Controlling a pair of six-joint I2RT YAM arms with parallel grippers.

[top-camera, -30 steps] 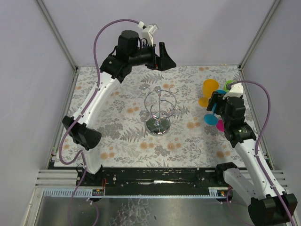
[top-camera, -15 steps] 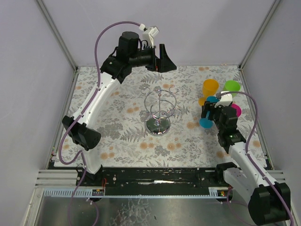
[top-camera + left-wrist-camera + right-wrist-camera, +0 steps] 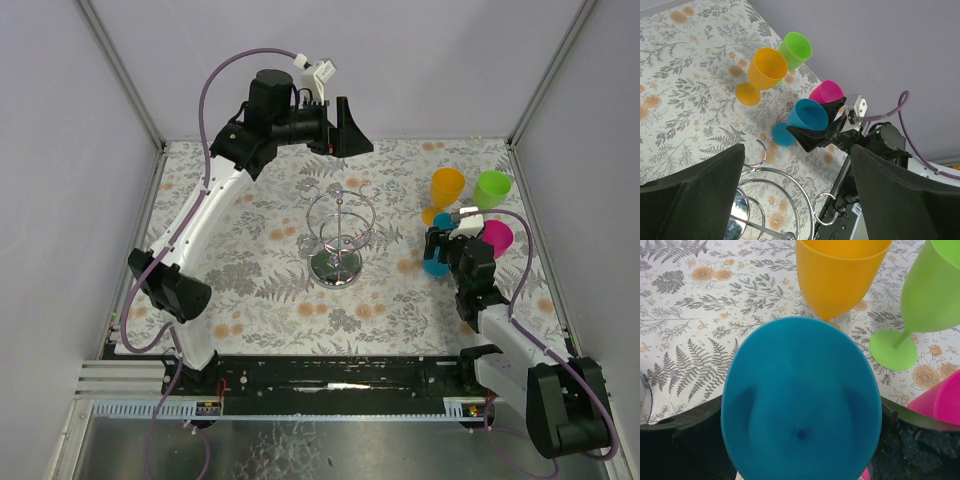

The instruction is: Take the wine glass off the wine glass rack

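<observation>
The wine glass rack (image 3: pixel 340 236), a shiny wire stand on a round base, stands mid-table with nothing hanging from its ring (image 3: pixel 785 200). My right gripper (image 3: pixel 447 246) is right of it, shut on the bowl of a blue wine glass (image 3: pixel 800 400). Its fingers press the bowl from both sides. The blue wine glass (image 3: pixel 807 114) is tilted, its foot (image 3: pixel 783 135) low over the cloth. My left gripper (image 3: pixel 349 126) hangs high behind the rack, open and holding nothing (image 3: pixel 797 195).
Orange (image 3: pixel 447 186), green (image 3: pixel 491 187) and pink (image 3: pixel 496 238) wine glasses stand close behind and right of the right gripper. They show in the right wrist view as orange (image 3: pixel 840 270), green (image 3: pixel 935 285) and pink (image 3: pixel 940 400). Walls enclose the flowered table (image 3: pixel 250 280).
My right arm has drawn a little to the left and lowered with the blue wine glass, uncovering the pink and green glasses. The left arm has hardly moved.
</observation>
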